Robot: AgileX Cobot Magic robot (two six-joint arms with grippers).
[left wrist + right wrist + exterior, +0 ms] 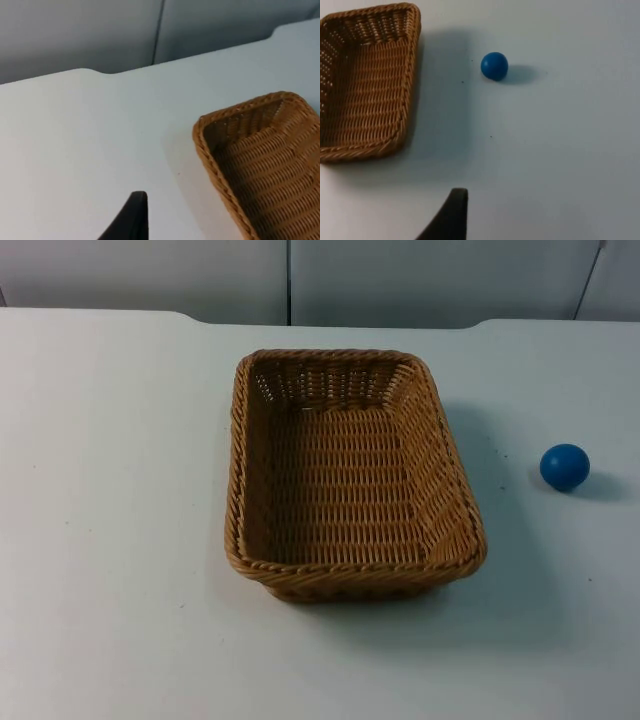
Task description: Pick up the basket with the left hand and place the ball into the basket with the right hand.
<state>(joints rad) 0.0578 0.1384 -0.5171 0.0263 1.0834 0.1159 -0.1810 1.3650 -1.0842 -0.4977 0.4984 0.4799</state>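
Ball [494, 65] on table [560, 150], apart from right gripper fingertip [451, 216]; basket [350, 475] empty.

White counter and grey wall behind it

The counter [110, 540] is white and smooth, with a few tiny dark specks on its surface. Its far edge is not straight: there is a shallow step near each side. Behind it stands the grey partition wall [420, 280], made of flat panels with thin vertical seams between them.

Tan woven basket [350, 475], blue ball [565, 466], white table [110, 540].
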